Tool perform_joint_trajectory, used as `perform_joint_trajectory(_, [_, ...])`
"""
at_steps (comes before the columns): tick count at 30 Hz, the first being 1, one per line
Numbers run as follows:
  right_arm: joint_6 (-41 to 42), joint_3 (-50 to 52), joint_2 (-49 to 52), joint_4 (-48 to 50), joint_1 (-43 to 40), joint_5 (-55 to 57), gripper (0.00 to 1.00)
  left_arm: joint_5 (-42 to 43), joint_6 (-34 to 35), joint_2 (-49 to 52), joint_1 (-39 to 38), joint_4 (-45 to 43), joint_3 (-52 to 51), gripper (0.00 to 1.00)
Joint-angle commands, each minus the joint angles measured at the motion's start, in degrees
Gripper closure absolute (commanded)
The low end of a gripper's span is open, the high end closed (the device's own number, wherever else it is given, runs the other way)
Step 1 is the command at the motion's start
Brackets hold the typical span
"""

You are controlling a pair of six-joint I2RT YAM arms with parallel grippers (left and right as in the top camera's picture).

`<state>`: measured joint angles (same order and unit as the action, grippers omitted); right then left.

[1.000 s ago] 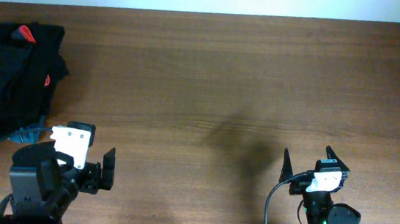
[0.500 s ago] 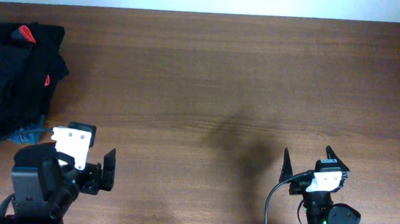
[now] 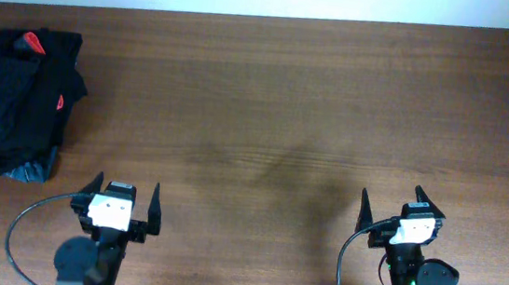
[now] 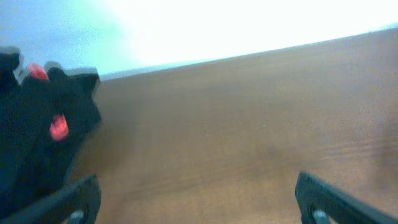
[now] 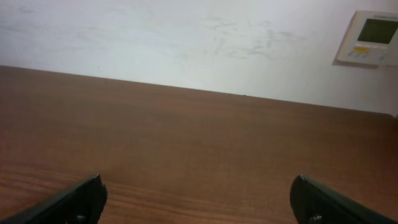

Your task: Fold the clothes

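Observation:
The clothes (image 3: 10, 100) lie in a crumpled black heap with small red marks at the table's far left edge; no white logo shows. They also show at the left of the blurred left wrist view (image 4: 37, 130). My left gripper (image 3: 123, 201) is open and empty near the front edge, to the right of and nearer than the heap. My right gripper (image 3: 391, 204) is open and empty at the front right, far from the clothes. Its fingertips (image 5: 81, 198) frame bare wood.
The brown wooden table (image 3: 315, 102) spans the view, with a pale wall beyond its far edge. A wall panel (image 5: 372, 36) hangs behind the table in the right wrist view. A bluish-grey bit of fabric (image 3: 32, 170) peeks out under the heap.
My left arm has tilted up from pointing more steeply down to facing forward, nearly level, at the front edge, a little further right. The right arm has not moved.

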<state>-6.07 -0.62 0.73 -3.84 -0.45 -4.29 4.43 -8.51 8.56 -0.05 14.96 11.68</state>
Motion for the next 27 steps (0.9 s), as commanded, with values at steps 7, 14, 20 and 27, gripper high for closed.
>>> perform_joint_trajectory(7, [-0.1, 0.3, -0.3, -0.3, -0.2, 0.5, 0.01, -2.1, -1.0, -8.3, -0.3, -11.8, -11.2, 0.00])
perform_joint_trajectory(14, [-0.1, 0.3, -0.3, -0.3, -0.2, 0.5, 0.01, -1.9, -0.2, -8.3, -0.3, -10.5, -11.1, 0.01])
perform_joint_trajectory(20, [-0.1, 0.3, -0.3, -0.3, -0.2, 0.5, 0.01, -1.9, -0.2, -8.3, -0.3, -10.5, -11.1, 0.01])
perform_joint_trajectory(27, [-0.1, 0.3, -0.3, -0.3, -0.2, 0.5, 0.01, -1.9, -0.2, -8.3, -0.3, -10.5, -11.1, 0.00])
